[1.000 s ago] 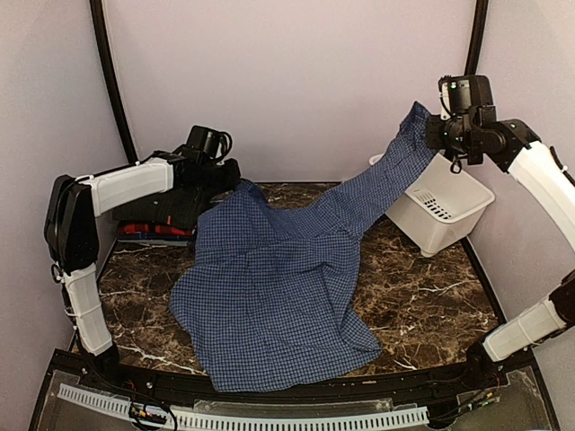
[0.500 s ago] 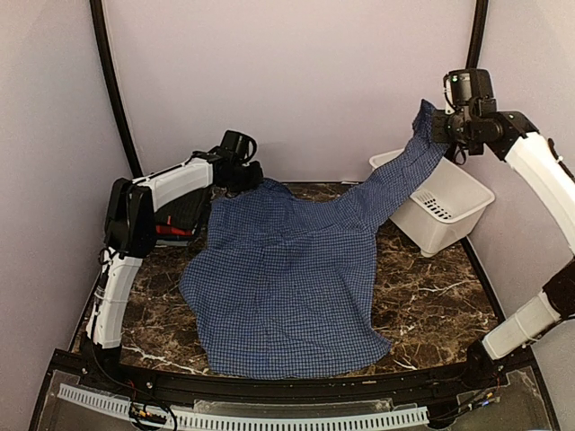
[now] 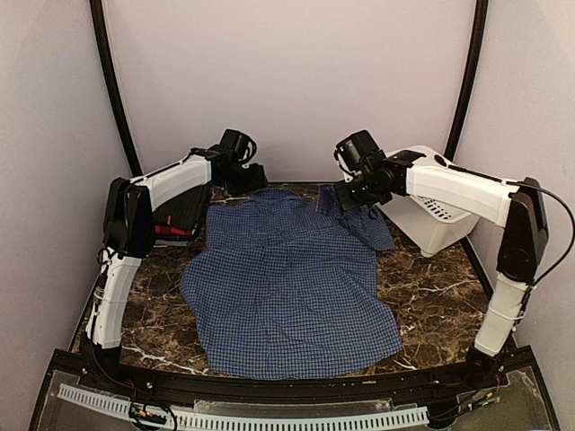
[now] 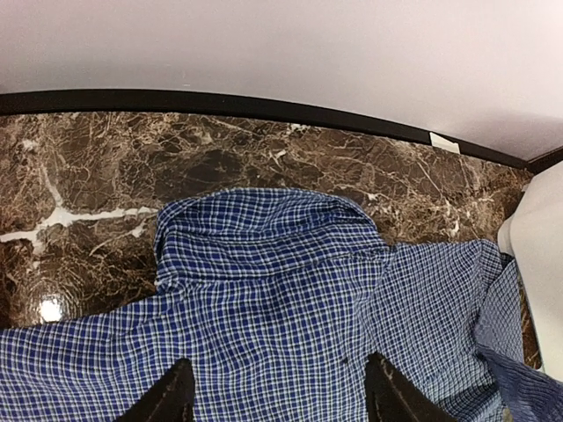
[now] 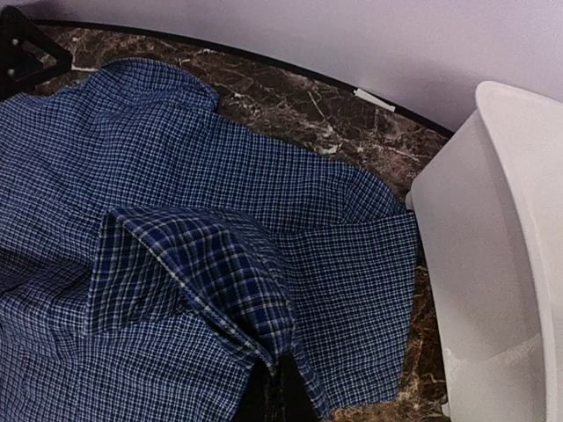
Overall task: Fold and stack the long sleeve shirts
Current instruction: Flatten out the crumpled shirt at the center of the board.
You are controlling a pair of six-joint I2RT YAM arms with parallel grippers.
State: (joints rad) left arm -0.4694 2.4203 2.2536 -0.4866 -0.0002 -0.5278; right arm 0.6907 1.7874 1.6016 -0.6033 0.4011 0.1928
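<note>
A blue long sleeve shirt (image 3: 287,287) with fine white check lies spread flat across the marble table, its collar (image 4: 255,211) toward the back wall. My left gripper (image 3: 254,177) hovers open just above the cloth below the collar, and in the left wrist view the left gripper (image 4: 277,360) has nothing between its fingers. My right gripper (image 3: 349,199) is shut on the shirt's right sleeve (image 5: 202,255), which is folded inward over the shirt's upper right part. A red shirt (image 3: 154,230) and a dark shirt (image 3: 184,209) lie stacked at the back left, partly hidden by the left arm.
A white plastic basket (image 3: 449,215) stands tilted at the back right, close beside the right arm; its rim (image 5: 501,220) fills the right of the right wrist view. Bare marble (image 3: 440,296) shows right of the shirt. Walls close in the back and sides.
My left gripper has opened and let go of the shirt near the collar. My right arm has swung the sleeve down from high above the basket and leftward onto the shirt.
</note>
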